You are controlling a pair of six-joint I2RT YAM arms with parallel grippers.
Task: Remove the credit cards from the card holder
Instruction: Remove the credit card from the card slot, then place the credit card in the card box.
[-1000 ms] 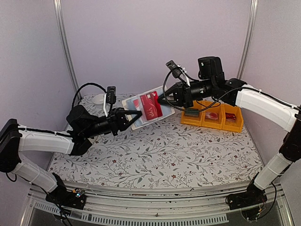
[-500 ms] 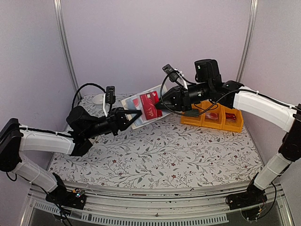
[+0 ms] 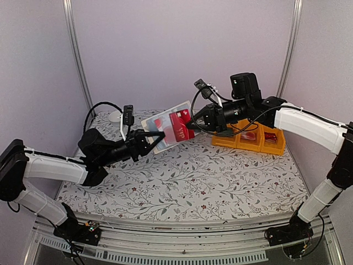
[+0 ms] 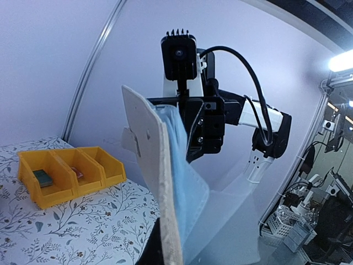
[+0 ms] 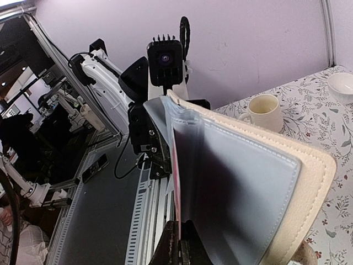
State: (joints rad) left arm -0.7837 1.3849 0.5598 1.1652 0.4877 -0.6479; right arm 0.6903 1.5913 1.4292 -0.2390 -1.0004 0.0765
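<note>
Above the back of the flowered bench (image 3: 182,182), the left gripper (image 3: 159,134) is gripping the card holder (image 3: 164,130) by its lower corner, jaws clamped. The right gripper (image 3: 191,124) is pinching the red credit card (image 3: 179,126) at its outer edge, jaws narrow. Both are hanging in open air, with the yellow bins (image 3: 251,138) sitting near on the right. Both wrist views are showing the light blue plastic sleeve plainly, lying against the holder's inner face.

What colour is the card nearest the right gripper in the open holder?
The card is red with white lettering; the top external view shows it best.
</note>
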